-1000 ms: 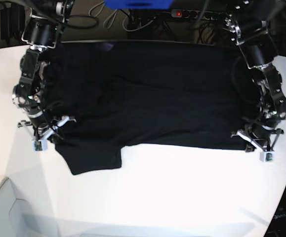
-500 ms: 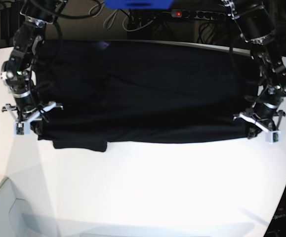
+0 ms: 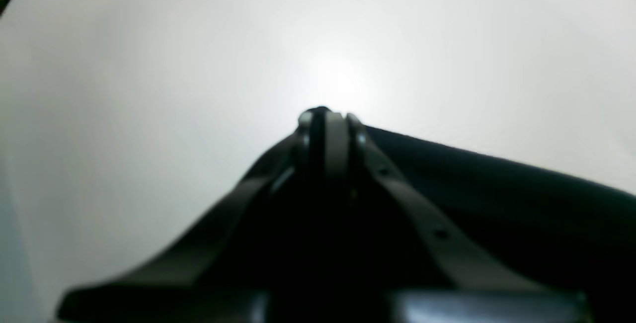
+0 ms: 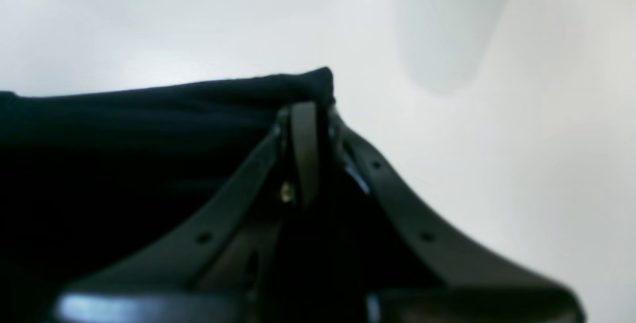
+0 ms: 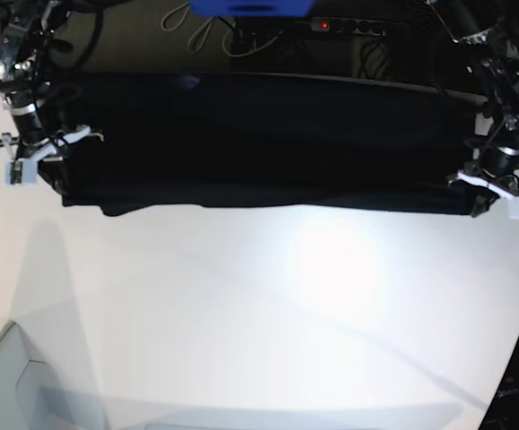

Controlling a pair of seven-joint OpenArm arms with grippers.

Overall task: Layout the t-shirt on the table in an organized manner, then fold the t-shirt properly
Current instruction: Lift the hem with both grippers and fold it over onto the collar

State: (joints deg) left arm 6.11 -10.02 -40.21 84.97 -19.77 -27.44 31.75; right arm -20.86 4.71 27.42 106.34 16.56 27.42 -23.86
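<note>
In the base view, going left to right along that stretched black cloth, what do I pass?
Right claw shut on the cloth's end → black t-shirt stretched above the white table → left claw shut on the other end.

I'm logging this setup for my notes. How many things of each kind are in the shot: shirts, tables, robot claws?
Black t-shirt: 1
White table: 1
Robot claws: 2, left claw and right claw, each shut on a shirt corner
Total: 4

Blue object [image 5: 252, 7] top centre; power strip [image 5: 349, 26] with red light, cables [image 5: 196, 31] behind.
</note>
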